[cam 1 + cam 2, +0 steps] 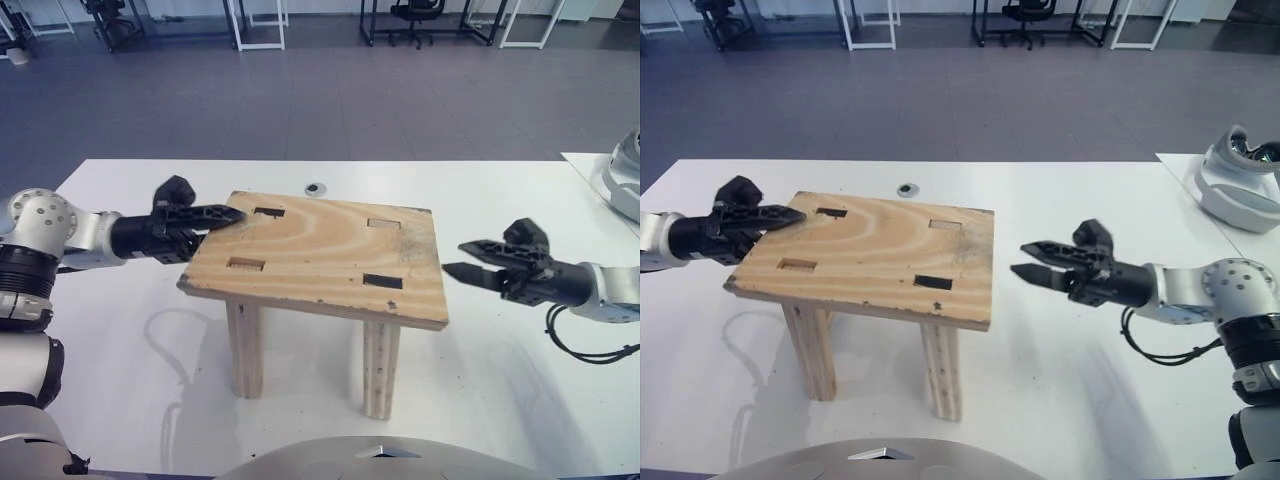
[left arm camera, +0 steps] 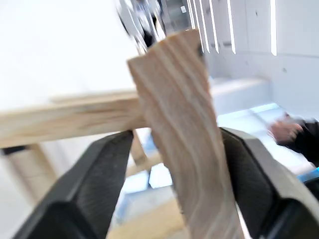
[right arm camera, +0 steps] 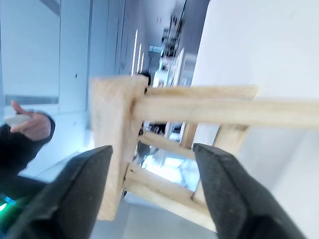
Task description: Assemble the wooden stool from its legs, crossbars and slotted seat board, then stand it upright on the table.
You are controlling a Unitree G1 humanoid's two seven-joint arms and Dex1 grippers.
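Already stool stands upright at counter middle. Left tool, jaws parted, astride seat board far-left corner. Right tool, jaws parted, just beside its right edge. Best withdraw both straight outward, without nudging.

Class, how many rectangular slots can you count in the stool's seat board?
4 in the seat board: far-left slot, far-right slot, near-left slot, near-right slot. None appears hidden.

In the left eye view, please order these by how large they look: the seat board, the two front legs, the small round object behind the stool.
1. seat board, clearly largest.
2. left front leg and right front leg: alike, not ranked.
3. small round object, smallest, though farther away.
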